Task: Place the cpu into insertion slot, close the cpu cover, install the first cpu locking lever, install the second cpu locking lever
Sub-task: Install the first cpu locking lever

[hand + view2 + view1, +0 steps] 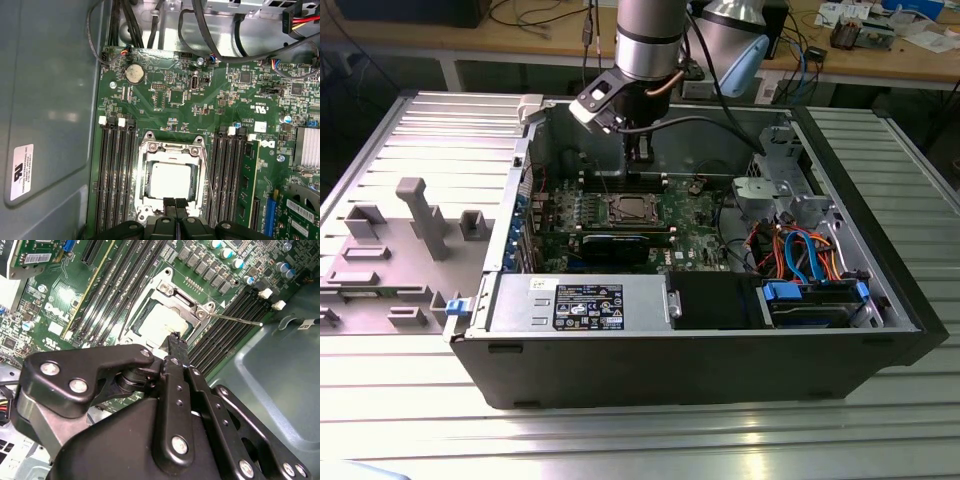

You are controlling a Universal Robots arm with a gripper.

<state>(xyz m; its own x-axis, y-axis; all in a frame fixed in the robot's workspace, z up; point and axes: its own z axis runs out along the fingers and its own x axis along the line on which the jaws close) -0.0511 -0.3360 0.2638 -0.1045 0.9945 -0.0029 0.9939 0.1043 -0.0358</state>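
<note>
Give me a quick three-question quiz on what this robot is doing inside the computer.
1. True or false: the cpu already lies in the insertion slot.
2. The tool is nearest to: A) the blue cables, B) the cpu cover, C) the grey power-supply box.
3. Fill in: the circuit board around the slot is ___ in colour.
Key: 1 true; 2 B; 3 green.
</note>
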